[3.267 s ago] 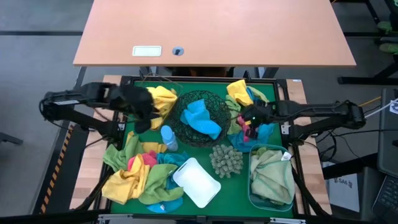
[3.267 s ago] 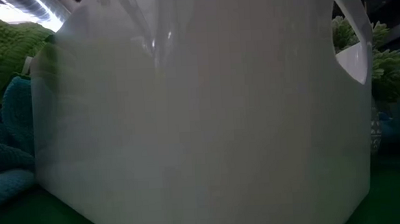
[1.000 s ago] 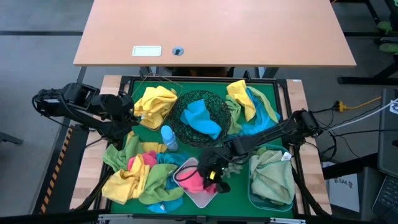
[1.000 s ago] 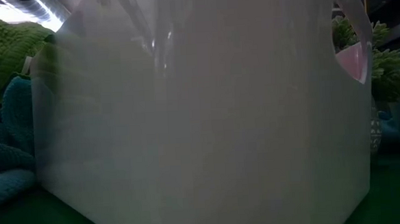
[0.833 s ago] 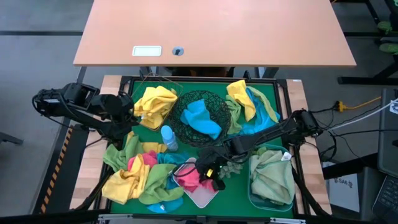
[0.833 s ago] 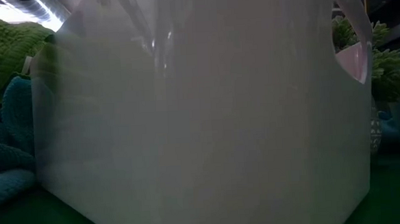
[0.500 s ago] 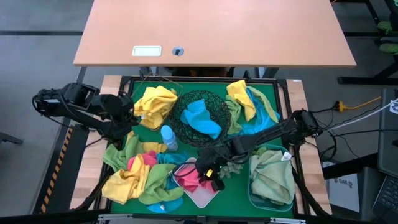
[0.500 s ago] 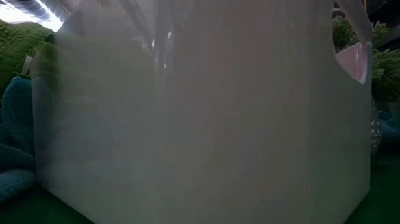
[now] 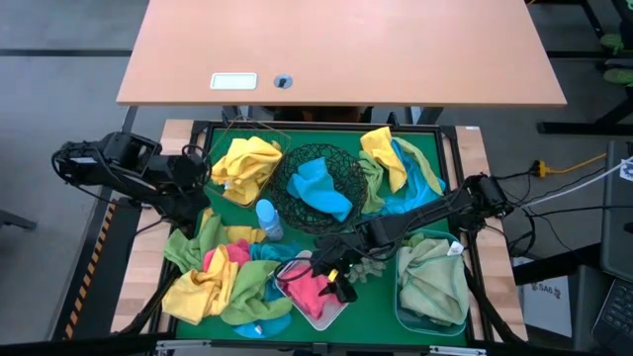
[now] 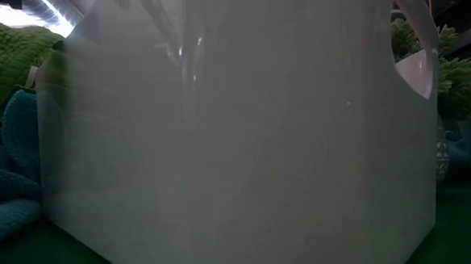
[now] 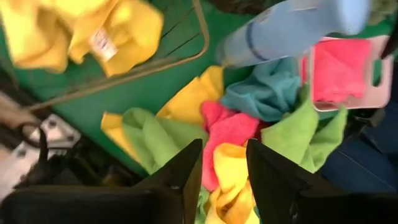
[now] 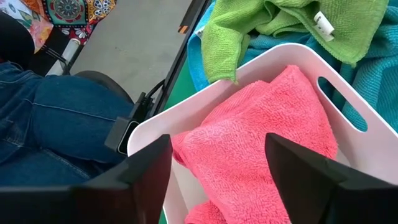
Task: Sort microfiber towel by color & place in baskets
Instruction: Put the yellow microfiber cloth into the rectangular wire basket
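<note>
Currently the right end effector hovers over the white rectangular plastic tub, fingers spread, nothing pinched. A fluffy pink microfiber towel lies crumpled inside that tub. Round black wire-mesh bowl holds a bright blue cloth; translucent blue tub holds lime green cloths. Left end effector is spread above the loose mixed pile on the bench. Low view shows mostly the tub wall.

overhead, low view against white tub
</note>
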